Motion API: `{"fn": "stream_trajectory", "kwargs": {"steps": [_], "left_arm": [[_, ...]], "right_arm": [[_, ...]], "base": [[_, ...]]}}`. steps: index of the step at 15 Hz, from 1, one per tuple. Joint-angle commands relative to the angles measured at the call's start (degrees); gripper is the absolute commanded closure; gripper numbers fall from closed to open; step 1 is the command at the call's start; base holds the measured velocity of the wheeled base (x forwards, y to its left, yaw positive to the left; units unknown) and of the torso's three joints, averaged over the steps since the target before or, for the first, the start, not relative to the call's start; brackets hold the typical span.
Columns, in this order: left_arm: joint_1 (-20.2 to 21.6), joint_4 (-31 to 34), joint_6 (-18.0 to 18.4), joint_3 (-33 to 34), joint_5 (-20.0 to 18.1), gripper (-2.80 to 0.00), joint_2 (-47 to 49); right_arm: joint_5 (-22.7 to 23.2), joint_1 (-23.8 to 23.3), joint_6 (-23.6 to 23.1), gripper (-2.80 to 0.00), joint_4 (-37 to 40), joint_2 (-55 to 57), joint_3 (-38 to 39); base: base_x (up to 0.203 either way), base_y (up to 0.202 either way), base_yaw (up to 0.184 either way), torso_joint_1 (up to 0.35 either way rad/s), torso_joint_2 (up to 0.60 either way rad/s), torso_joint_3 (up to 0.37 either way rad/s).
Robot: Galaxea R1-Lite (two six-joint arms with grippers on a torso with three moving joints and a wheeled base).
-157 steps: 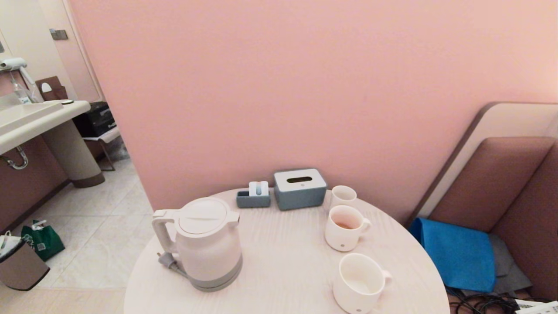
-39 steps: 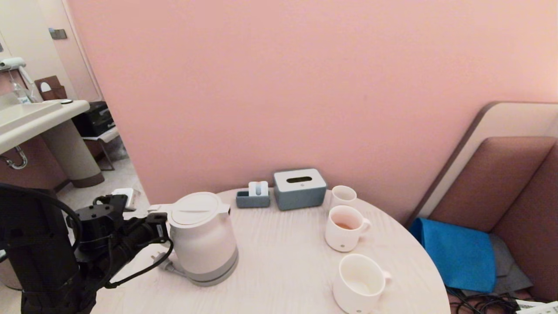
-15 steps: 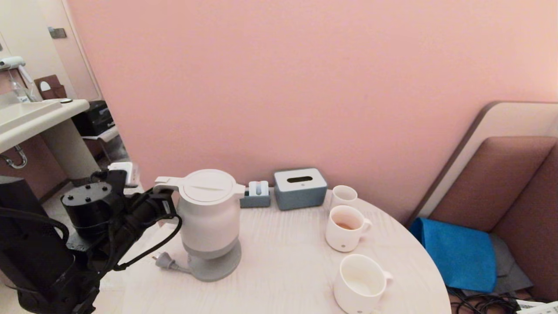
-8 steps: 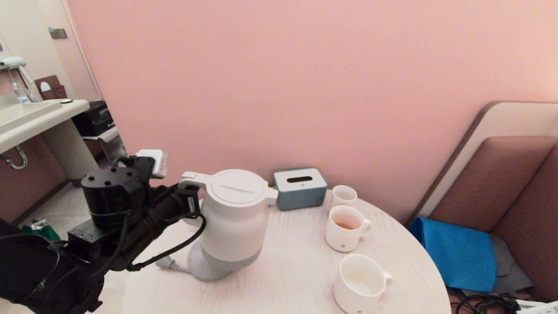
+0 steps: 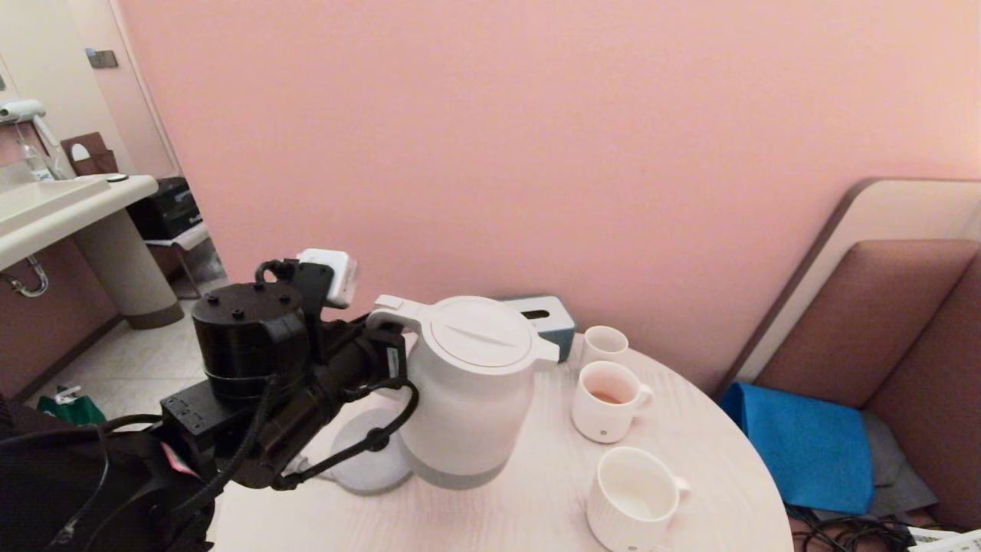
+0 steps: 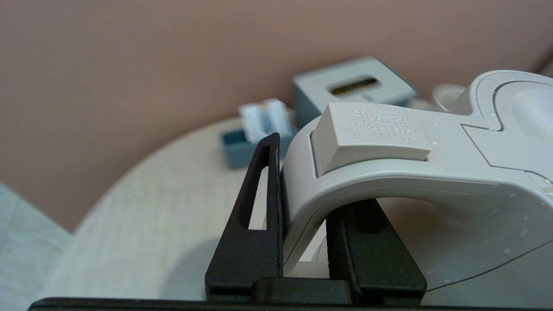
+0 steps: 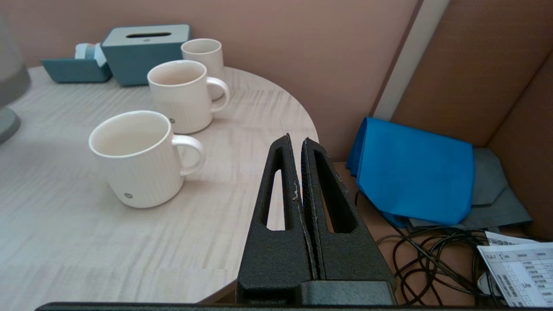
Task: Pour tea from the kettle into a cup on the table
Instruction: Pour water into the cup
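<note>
Two claws: left claw (image 6: 302,207) grips the kettle (image 5: 469,391) handle; right claw (image 7: 300,172) squeezed closed, holding nothing.
Kettle: up off the counter (image 5: 536,491).

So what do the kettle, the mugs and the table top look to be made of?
Kettle, held by its handle in the left pincer: matte white moulded plastic, judging by the seams and embossed button. Mugs: glazed white ceramic, likely, with thick glossy rims. Table: pale wood-grain, possibly laminate. The right pincer is parked beside the table.

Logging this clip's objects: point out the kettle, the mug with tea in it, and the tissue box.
kettle (image 5: 467,414), head view, front of its white body.
mug with tea (image 5: 603,418), head view, its outer wall.
tissue box (image 7: 144,54), right wrist view, its front face.
</note>
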Motion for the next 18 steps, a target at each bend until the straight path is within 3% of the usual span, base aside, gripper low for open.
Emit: {"fn": "stream_trajectory", "kwargs": {"steps": [1, 5, 11, 18], "left_arm": [[-4.44, 0.49, 0.16, -0.36, 2.32, 0.0, 2.49], [-9.68, 0.39, 0.22, -3.21, 7.12, 0.0, 6.16], [-11.35, 0.31, 2.11, -3.87, 7.8, 0.0, 9.99], [-11.53, 0.31, 7.27, -6.22, 7.91, 0.0, 12.39]], "right_arm": [[-0.02, 0.0, 0.02, 0.0, 0.01, 0.07, 0.01], [-0.02, 0.0, 0.02, 0.0, 0.01, 0.07, 0.01], [-0.02, 0.0, 0.02, 0.0, 0.01, 0.07, 0.01], [-0.02, 0.0, 0.02, 0.0, 0.01, 0.07, 0.01]], "base": [[0.0, 0.0, 0.0, 0.0, 0.0, 0.0], [0.0, 0.0, 0.0, 0.0, 0.0, 0.0], [0.0, 0.0, 0.0, 0.0, 0.0, 0.0], [0.0, 0.0, 0.0, 0.0, 0.0, 0.0]]}}
